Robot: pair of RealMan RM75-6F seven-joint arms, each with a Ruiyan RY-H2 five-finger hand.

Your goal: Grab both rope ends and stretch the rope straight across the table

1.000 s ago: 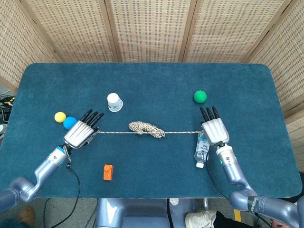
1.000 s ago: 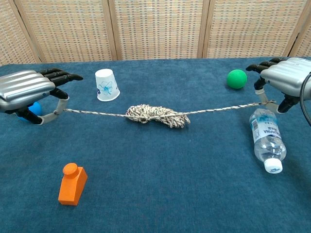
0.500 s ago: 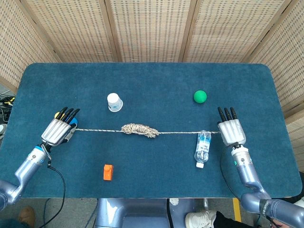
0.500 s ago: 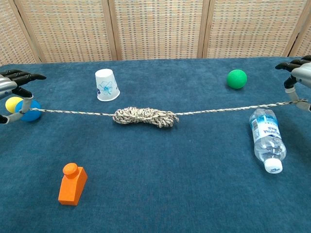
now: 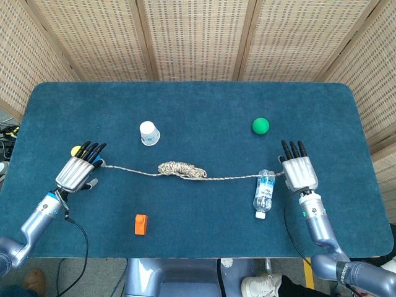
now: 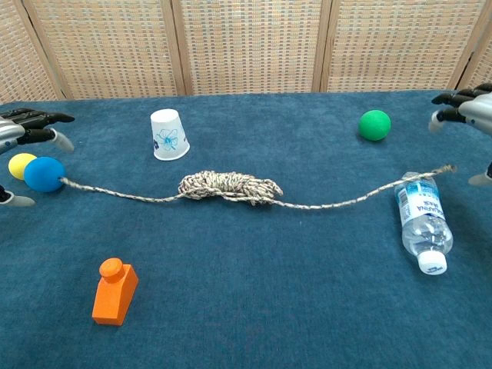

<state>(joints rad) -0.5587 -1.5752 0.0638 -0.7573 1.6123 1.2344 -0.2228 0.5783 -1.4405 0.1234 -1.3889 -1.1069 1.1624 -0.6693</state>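
Released, the braided rope [image 6: 231, 187] has gone slack; left hand [image 5: 78, 171] and right hand [image 5: 299, 171] spread empty.

Bench [image 5: 198, 102]: cup [image 5: 149, 132] inverted, 10 o'clock. Green ball [image 5: 260, 125], 2 o'clock. Bottle [image 5: 263, 193] lying, 4 o'clock. Orange block [image 5: 141, 223], 7 o'clock. Yellow ball [image 6: 20, 164], blue ball [image 6: 44, 174] touching, 9 o'clock.

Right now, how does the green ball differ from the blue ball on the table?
The green ball lies alone on bare cloth near the right hand, with nothing touching it. The blue ball sits by the left hand, against a yellow ball, and the rope ends right beside it. In the chest view the blue ball looks a little larger, though it is also nearer the camera. Both are plain, round, single-coloured balls resting on the blue table.
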